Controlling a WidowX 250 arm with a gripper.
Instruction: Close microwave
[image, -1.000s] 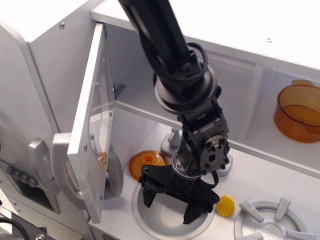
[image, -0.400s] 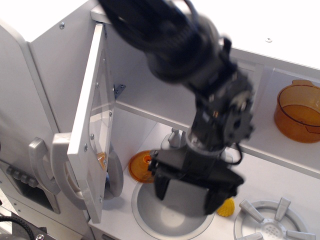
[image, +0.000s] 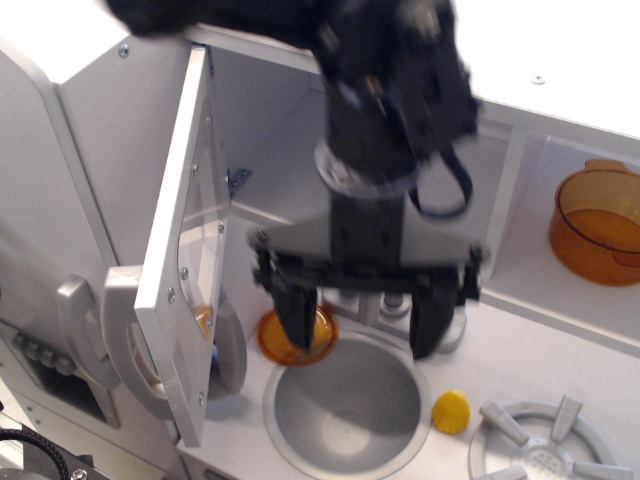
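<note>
The microwave (image: 300, 150) is the white box compartment at the upper left. Its white door (image: 183, 240) with a clear window stands wide open, swung out toward me, edge-on. My gripper (image: 365, 320) hangs from the black arm in front of the compartment's lower shelf, above the round sink (image: 345, 412). Its two black fingers (image: 295, 312) point down, spread wide and hold nothing. It is to the right of the door and does not touch it.
An orange lid (image: 285, 340) lies behind the sink, partly behind a finger. A yellow toy (image: 450, 410) sits right of the sink. A grey burner (image: 545, 445) is at lower right. An orange pot (image: 600, 225) sits in the right cubby. A curved grey handle (image: 85, 330) is at lower left.
The gripper has risen from the sink and turned, its fingers still spread wide and now facing the camera; the arm swung up and left. The door has not moved.
</note>
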